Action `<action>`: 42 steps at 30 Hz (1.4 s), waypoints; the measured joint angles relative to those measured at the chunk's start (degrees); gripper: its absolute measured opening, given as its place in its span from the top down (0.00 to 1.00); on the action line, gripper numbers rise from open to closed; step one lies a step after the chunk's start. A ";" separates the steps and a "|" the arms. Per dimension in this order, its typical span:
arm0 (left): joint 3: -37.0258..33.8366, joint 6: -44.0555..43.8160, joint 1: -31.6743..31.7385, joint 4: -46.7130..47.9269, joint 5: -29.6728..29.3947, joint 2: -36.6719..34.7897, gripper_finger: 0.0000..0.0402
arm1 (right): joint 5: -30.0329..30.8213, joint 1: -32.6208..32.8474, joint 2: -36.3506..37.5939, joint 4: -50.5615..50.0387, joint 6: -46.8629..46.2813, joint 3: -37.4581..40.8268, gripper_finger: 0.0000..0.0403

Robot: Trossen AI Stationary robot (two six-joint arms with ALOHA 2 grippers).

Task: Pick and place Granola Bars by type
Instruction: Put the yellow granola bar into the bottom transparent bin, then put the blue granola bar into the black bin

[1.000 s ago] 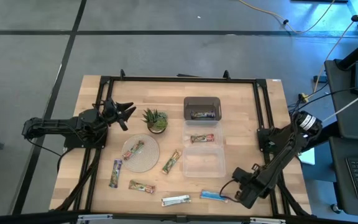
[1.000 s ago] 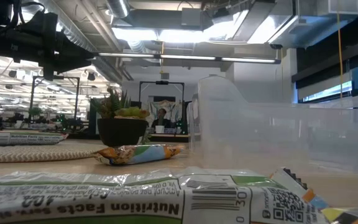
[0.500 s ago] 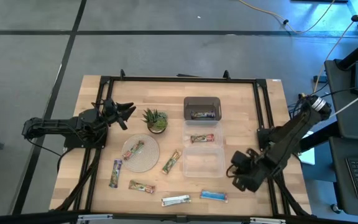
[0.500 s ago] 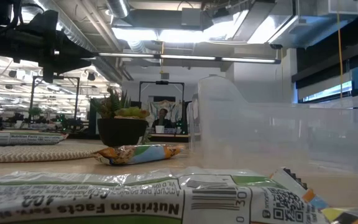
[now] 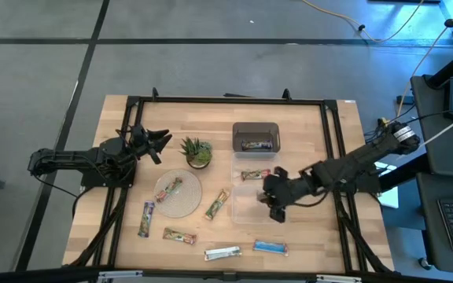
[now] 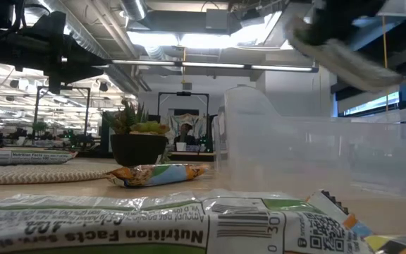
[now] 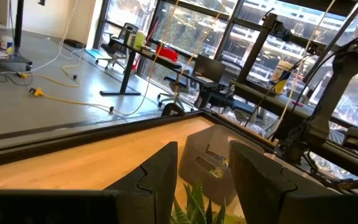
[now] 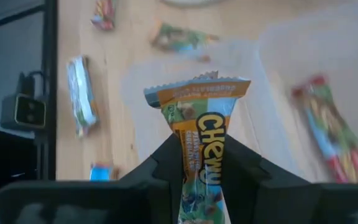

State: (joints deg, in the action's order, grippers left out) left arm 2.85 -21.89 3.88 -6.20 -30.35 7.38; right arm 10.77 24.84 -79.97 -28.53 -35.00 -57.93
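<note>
Wooden table (image 5: 305, 126) holds scattered granola bars (image 5: 217, 203) and bins (image 5: 256, 136).

Pale matt wood table (image 5: 305, 126), clear plastic bins (image 5: 258, 206) (one dark (image 5: 255, 135)), glossy crinkled bar wrappers (image 8: 197, 146).

The right gripper (image 5: 274, 198) hangs over the clear empty tray (image 5: 256, 205) near the table's (image 5: 305, 134) right edge; it holds a granola bar. The left gripper (image 5: 157, 143) waits by the plant (image 5: 197, 151). Bars lie along the front edge (image 5: 222, 252), on the mat (image 5: 177, 194), and in two farther trays (image 5: 255, 136).
</note>
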 joint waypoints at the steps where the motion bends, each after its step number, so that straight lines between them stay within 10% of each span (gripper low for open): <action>1: 0.00 0.00 -0.02 0.00 -0.01 0.01 0.65 | -0.65 -0.72 -0.69 2.03 1.43 0.00 0.78; 20: 0.00 0.05 0.00 0.00 -0.02 0.02 0.65 | -6.51 -4.59 -17.26 8.18 8.37 -0.02 0.78; 42: 0.00 0.09 0.00 0.00 -0.02 0.00 0.65 | -7.94 -4.59 -12.54 7.32 6.83 -0.02 0.57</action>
State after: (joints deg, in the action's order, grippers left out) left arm 2.85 -21.80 3.88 -6.20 -30.37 7.38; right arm 2.83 20.25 -92.51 -21.21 -28.16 -57.95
